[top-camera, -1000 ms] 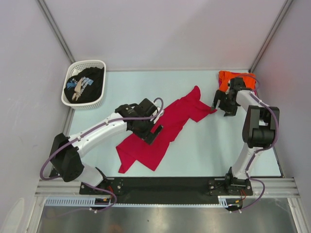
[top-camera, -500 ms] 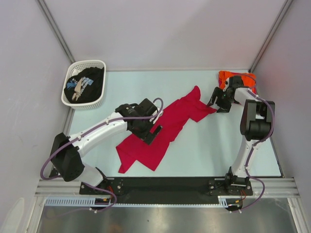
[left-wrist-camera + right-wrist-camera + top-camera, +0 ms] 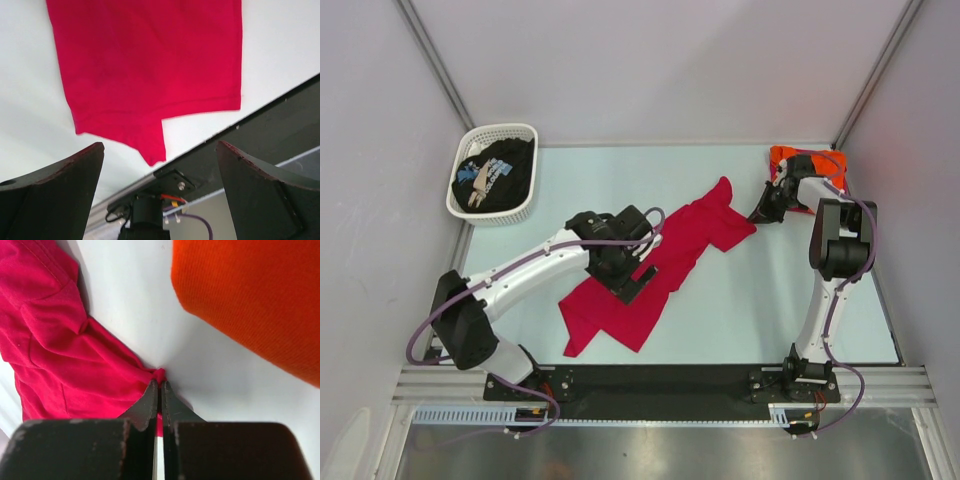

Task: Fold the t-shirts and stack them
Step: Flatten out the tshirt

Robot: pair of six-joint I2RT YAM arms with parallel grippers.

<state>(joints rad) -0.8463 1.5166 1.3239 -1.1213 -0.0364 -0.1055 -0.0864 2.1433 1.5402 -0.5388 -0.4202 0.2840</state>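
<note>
The crimson-red cloth t-shirt [image 3: 655,265] lies crumpled in a long slanted strip across the middle of the pale surface [image 3: 750,300]. The right gripper [image 3: 761,212] is at the shirt's upper right corner. Its jaws are pinched tight on a little tip of the red cloth. The bright orange t-shirt [image 3: 792,158] sits in the upper right corner, just beside that gripper. The left gripper [image 3: 632,282] hangs over the middle of the red shirt, jaws wide apart, holding nothing. The black t-shirt with pale blue print [image 3: 498,172] is in the white plastic lattice basket [image 3: 498,131] at the upper left.
</note>
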